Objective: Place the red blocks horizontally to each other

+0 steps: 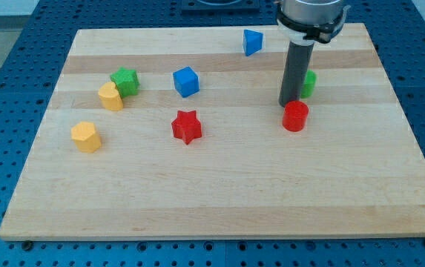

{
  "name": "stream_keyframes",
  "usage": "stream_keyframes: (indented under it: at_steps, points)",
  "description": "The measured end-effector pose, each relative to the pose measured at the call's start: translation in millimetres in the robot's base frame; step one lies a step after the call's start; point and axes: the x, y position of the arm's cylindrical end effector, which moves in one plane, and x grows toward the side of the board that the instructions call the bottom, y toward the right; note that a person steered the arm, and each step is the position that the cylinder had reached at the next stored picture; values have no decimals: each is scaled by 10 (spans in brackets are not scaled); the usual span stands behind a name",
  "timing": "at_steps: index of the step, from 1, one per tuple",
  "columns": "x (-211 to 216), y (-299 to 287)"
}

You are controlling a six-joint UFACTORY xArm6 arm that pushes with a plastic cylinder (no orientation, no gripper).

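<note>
My tip sits on the board just above the red cylinder in the view, touching or nearly touching its top edge; can't tell which. No jaws here, just a bare rod holding nothing. The red star lies well to the view's left, slightly lower than the cylinder. So the two reds look close to one row already, the cylinder a bit high.

Likely step: nudge the cylinder toward the view's bottom until it levels with the star. Push through its centre, slow and short, or it will roll off sideways. Stop early; overshoot means circling round it.

A green block sits right behind the rod, partly hidden. Blue cube, another blue block, a green star touching a yellow block, and a second yellow block are all clear of the path.
</note>
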Motion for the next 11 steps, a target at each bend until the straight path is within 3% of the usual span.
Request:
stream_keyframes:
  at_steps: [3,4,5,7,9,11]
  points:
    - [161,-151]
    - [256,180]
    - [227,-14]
    - [-633,-561]
    - [-1022,-817]
    - [-1366,-1615]
